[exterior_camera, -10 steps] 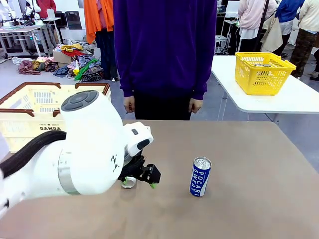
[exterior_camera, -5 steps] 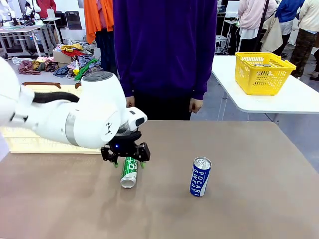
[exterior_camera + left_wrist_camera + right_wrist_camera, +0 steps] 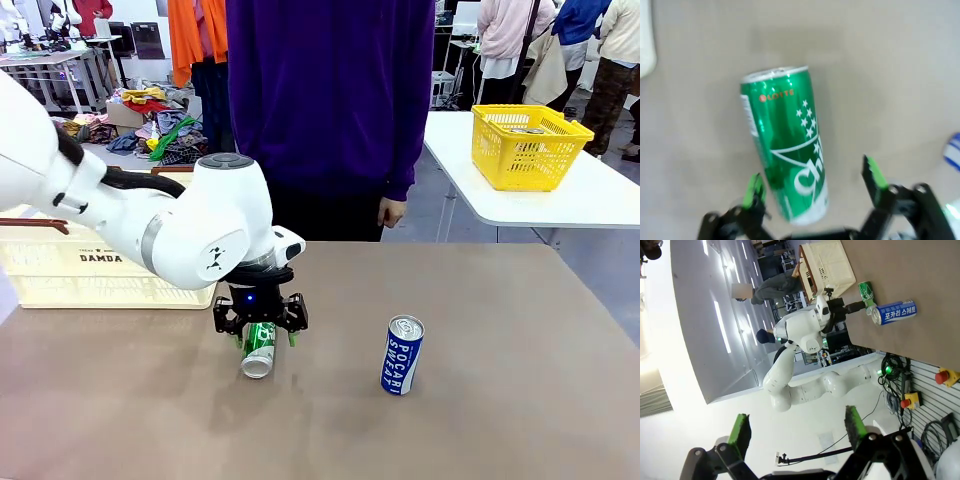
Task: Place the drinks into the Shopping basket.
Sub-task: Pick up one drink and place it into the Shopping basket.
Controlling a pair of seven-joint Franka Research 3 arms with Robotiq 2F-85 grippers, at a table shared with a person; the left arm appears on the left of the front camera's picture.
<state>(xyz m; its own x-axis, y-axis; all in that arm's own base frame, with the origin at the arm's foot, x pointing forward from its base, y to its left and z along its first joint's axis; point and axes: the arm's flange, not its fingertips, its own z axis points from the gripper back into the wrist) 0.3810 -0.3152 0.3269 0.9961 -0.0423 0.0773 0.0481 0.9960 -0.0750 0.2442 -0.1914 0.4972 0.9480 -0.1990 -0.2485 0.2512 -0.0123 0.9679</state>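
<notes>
Swinging round over the past second, the left gripper settled above the lying green can, jaws spread wide either side, nothing held; closing looked next.

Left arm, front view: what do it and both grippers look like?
The left arm is glossy white and rounded, with a grey joint cap, a silver band, a small black logo and a black cable. The left gripper is black with green pads and a blue light; the right gripper is black with green pads too.
</notes>
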